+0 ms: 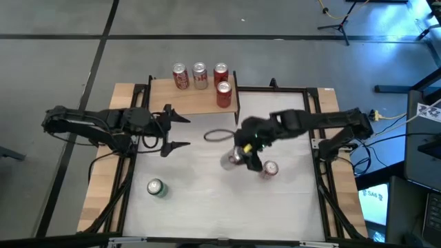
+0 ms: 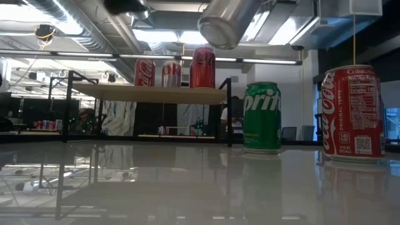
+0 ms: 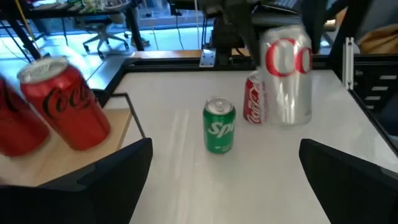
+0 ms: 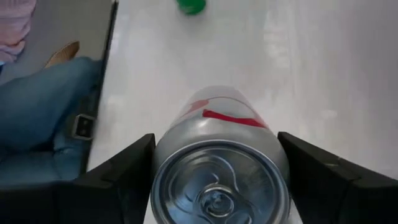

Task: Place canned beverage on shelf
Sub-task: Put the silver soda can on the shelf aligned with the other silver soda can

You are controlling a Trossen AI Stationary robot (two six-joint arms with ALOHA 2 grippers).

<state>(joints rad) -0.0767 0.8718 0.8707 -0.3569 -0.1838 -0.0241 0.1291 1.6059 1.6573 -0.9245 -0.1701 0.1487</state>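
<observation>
1. Silver can (image 4: 221, 168): held between the fingers of the right gripper (image 1: 242, 153), lifted clear of the bench (image 1: 200, 186), over its middle. The low view shows its base tilted, well above the surface (image 2: 226, 24).
2. Long axis: runs roughly along the right gripper's line of sight, lid end toward the wrist camera; not upright, exact angle unclear.
3. Shelf (image 1: 200, 100): at the bench's far edge, away and to the left of the held can. Three cans stand in a row at its back; a fourth red can (image 1: 223, 95) stands nearer the front right corner. The bare part is the front left, so judged the likelier landing spot.
4. Left gripper (image 1: 176, 131): fingers spread wide, empty, just beside the shelf's front edge; nearer the shelf than the right, but carrying nothing.
5. Other stock on bench: green can (image 1: 156, 187), red can (image 1: 269, 169) close by the right gripper.
6. Hidden: the finger contact on the can's sides is cut off; from above the arm covers most of the can.
</observation>
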